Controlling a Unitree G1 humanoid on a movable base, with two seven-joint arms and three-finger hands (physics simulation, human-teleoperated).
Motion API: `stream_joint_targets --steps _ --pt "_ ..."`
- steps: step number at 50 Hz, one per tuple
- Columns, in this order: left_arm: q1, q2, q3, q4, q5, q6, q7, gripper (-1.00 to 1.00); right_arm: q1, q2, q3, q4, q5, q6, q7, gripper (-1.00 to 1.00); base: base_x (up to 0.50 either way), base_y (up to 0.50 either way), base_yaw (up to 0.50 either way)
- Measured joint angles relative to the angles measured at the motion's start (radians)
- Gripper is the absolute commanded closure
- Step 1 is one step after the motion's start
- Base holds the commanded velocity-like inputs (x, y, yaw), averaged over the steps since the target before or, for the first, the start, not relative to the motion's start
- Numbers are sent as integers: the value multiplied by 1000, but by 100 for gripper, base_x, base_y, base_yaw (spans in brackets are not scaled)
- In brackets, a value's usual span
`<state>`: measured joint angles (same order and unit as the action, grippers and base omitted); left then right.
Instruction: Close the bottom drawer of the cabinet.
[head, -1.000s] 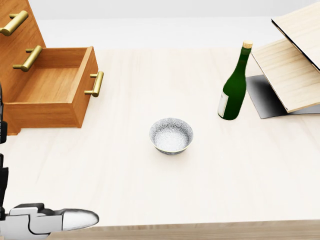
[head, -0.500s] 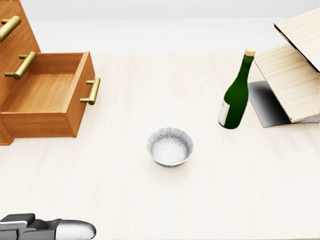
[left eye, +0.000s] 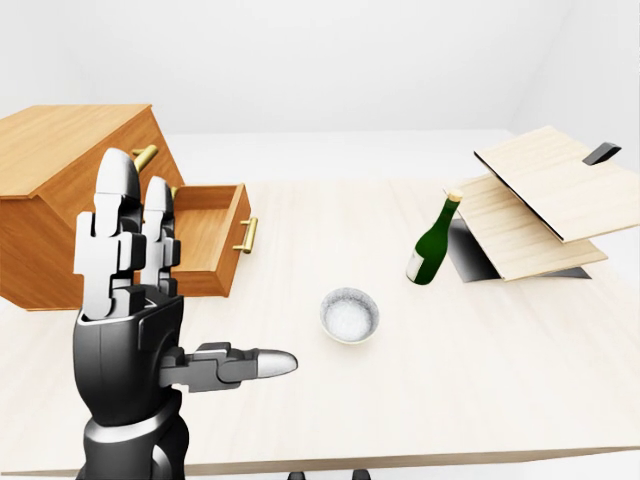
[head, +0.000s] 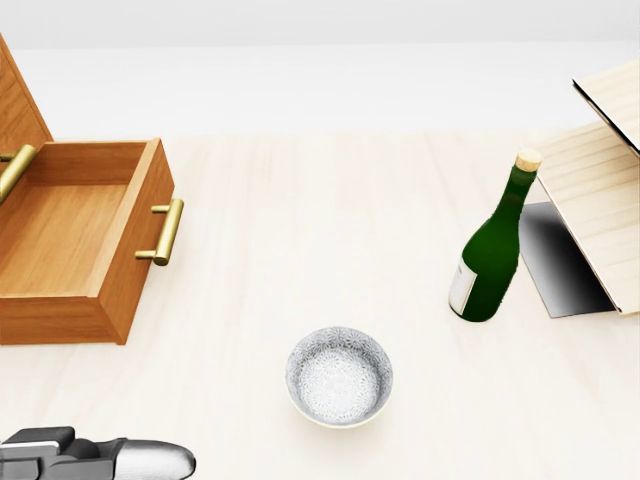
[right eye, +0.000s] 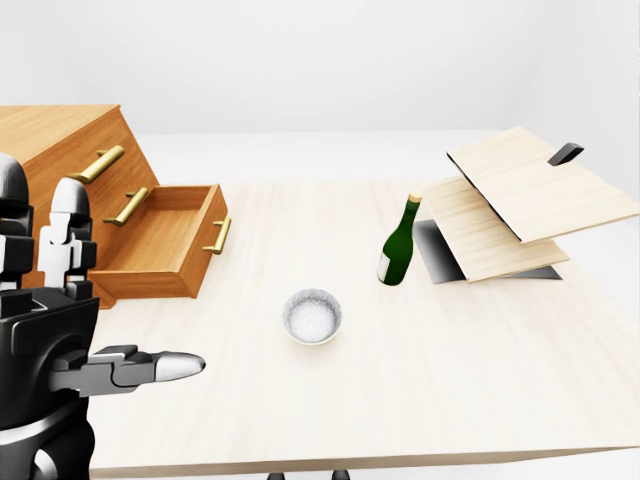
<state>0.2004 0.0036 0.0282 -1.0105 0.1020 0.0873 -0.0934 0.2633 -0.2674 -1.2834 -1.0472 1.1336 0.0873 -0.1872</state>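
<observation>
While the left hand (left eye: 135, 330) is raised at the lower left of the left-eye view, its fingers (left eye: 118, 215) are held straight up, the thumb stuck out sideways, nothing gripped. Beyond it, a speckled bowl (head: 339, 377) is seen mid-table. At the left, the cabinet's (right eye: 60, 135) bottom drawer (head: 75, 245) is pulled out, empty. A green wine bottle (head: 492, 244) stands at right, clear of the stacked wooden boards (left eye: 540, 195).

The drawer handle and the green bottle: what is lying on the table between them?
Only bare table lies between the drawer handle and the bottle in the head view; the bowl sits lower, off that line.
</observation>
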Motion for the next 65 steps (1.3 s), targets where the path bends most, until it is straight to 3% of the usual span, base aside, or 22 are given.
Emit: stream_joint_targets --steps 12,19,27,41,55,59,65 --pt "9 0 -4 13 1 0 2 -100 4 9 3 0 -5 0 5 -100 50 0 0" --pt "6 0 -19 21 9 0 6 -100 5 20 11 0 -14 0 12 -100 0 0 0" --pt "-64 2 -60 71 42 0 14 -100 6 30 24 0 -25 0 18 -100 0 0 0" --pt "-442 -21 -82 612 85 0 37 -100 1 42 54 0 -50 0 31 -100 0 0 0" --pt "-824 -53 -57 1259 34 0 60 -100 -4 53 80 0 -69 0 48 -100 0 0 0" --pt "-900 -58 -44 1433 14 -16 65 -100 -4 55 84 0 -70 0 51 -100 0 0 0" --pt "-980 -59 -26 1663 -13 -66 70 -100 -3 56 88 0 -68 0 51 -100 0 0 0"
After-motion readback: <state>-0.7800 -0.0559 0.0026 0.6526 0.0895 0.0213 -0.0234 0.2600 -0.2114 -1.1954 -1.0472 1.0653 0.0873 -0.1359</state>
